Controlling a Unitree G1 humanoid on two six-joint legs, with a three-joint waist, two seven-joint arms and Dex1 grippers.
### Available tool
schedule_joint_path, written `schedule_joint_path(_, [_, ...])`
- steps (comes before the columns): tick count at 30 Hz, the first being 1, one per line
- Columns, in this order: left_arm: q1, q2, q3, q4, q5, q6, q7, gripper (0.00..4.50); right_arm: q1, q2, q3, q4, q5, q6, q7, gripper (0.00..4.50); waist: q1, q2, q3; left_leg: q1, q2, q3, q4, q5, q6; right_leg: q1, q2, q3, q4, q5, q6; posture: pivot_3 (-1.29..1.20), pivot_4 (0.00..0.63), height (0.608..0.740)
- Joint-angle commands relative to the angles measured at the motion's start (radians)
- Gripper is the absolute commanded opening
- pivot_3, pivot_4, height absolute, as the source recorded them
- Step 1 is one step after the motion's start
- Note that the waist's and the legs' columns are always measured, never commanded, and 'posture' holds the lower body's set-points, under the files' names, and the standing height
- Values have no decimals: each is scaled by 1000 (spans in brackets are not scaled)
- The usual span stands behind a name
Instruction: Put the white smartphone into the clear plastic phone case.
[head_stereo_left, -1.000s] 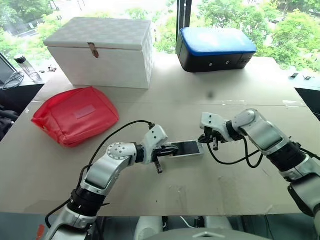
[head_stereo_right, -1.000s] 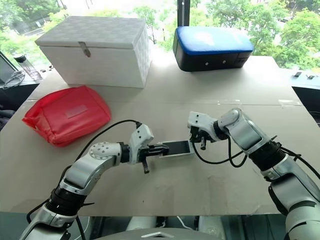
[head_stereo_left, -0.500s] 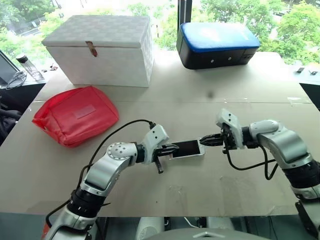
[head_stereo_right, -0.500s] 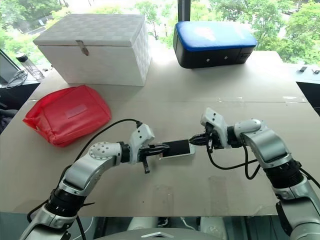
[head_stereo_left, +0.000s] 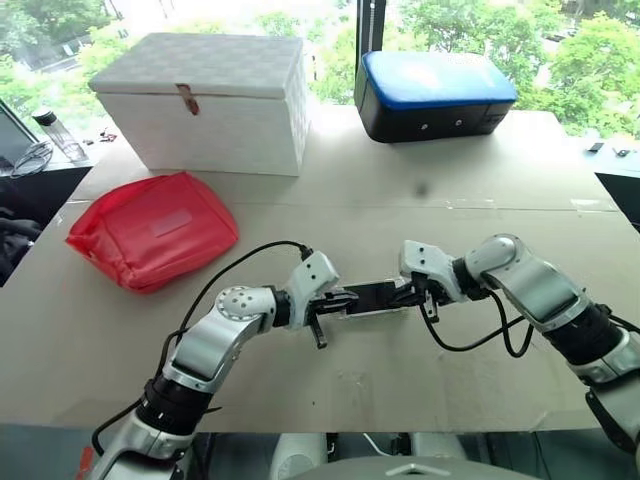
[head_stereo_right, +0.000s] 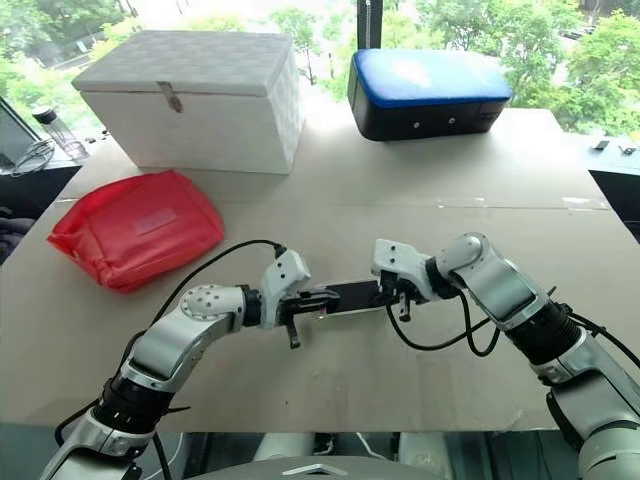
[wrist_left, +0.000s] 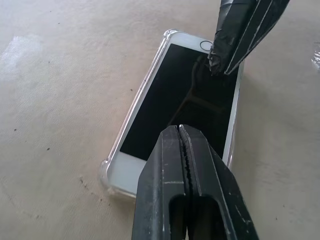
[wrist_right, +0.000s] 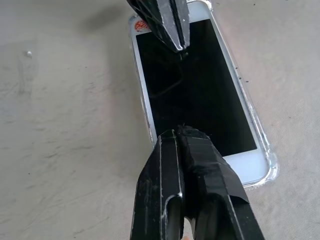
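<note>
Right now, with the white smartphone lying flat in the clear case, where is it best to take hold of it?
Probably by its two long edges, near the middle, coming from above. The white smartphone lies flat, screen up, inside the clear case, so only the thin sides offer grip, and both shut grippers sit over its ends.

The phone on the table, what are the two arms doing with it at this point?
The white smartphone lies screen up inside the clear plastic phone case on the cardboard-covered table. Both grippers are shut and bear on it from opposite ends: the left gripper over one end of the screen, the right gripper over the other. It looks like they are pressing the phone down to seat it. The case rim shows around the phone's corners, so it seems mostly or fully in.
</note>
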Motion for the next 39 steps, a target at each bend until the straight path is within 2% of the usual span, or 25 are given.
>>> schedule_joint_path(1, [31,16,-6,6,20,27,12,18,94,-38,89,86,-59,93,-7,0,2,-2,-3,0,0,0,0,0,0,0,0,0,0,0,0,0,150,734])
schedule_joint_path(13, [33,8,-9,7,21,26,23,18,123,-110,94,47,-65,83,46,0,18,-2,-12,0,0,-1,0,-1,0,0,-2,1,-1,-1,-1,0,150,734])
schedule_joint_path(27, [20,-3,-13,19,23,21,32,18,73,-50,153,235,-140,26,66,0,18,-3,-14,1,0,-2,0,-1,0,0,-7,-7,-2,-1,0,0,150,734])
schedule_joint_path(39, [23,-2,-9,5,20,33,40,18,93,-24,194,237,-195,-19,134,0,18,-3,-16,1,0,-3,-2,-1,0,0,-9,-9,-2,-3,3,0,150,734])
